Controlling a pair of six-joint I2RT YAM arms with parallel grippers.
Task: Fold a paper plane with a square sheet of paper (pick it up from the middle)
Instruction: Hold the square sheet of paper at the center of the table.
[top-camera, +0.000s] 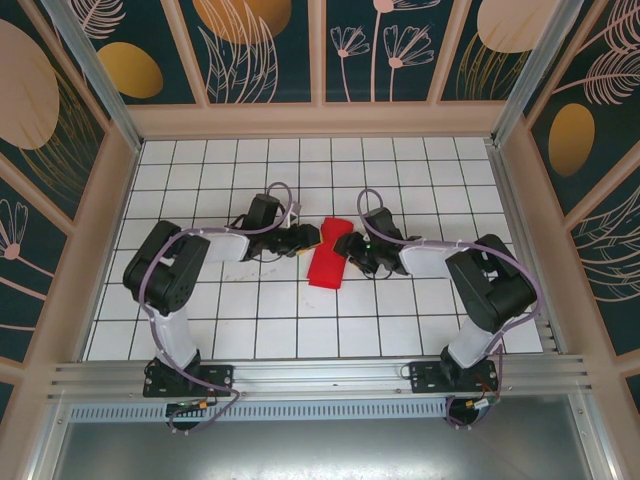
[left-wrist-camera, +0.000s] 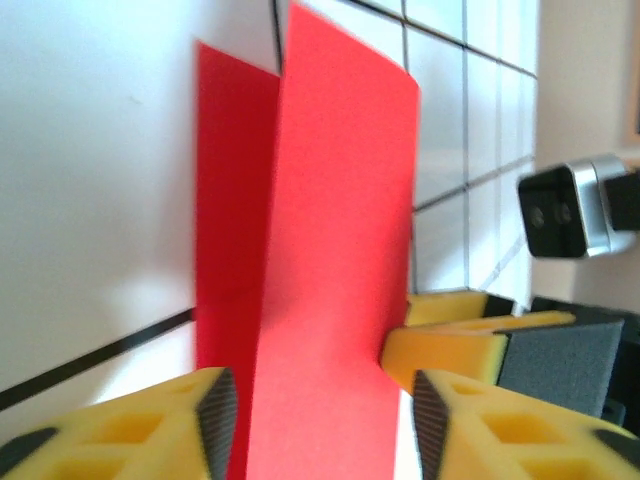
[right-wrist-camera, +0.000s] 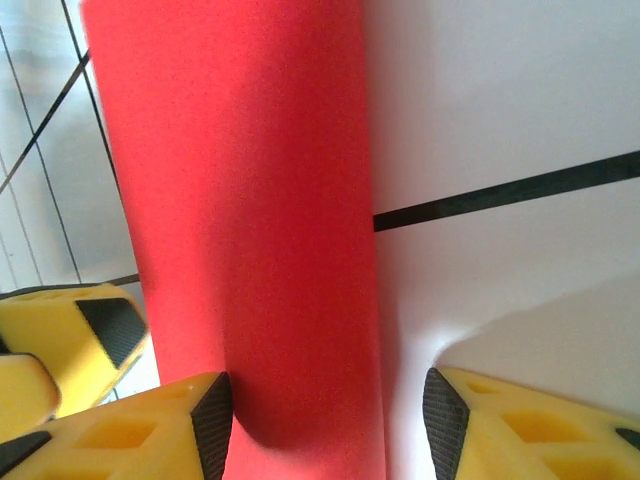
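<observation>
The square sheet of paper lies folded into a bright red layered strip in the middle of the white grid table, tilted slightly. My left gripper is at its upper left edge and my right gripper at its upper right edge, both low over the table. In the left wrist view the red paper runs up between the open jaws of the left gripper, one flap raised. In the right wrist view the paper lies between the open jaws of the right gripper, close to the left finger.
The white gridded table is walled by wooden panels on three sides. A metal rail runs along the near edge, where both arm bases are bolted. The two grippers face each other closely across the paper's far end.
</observation>
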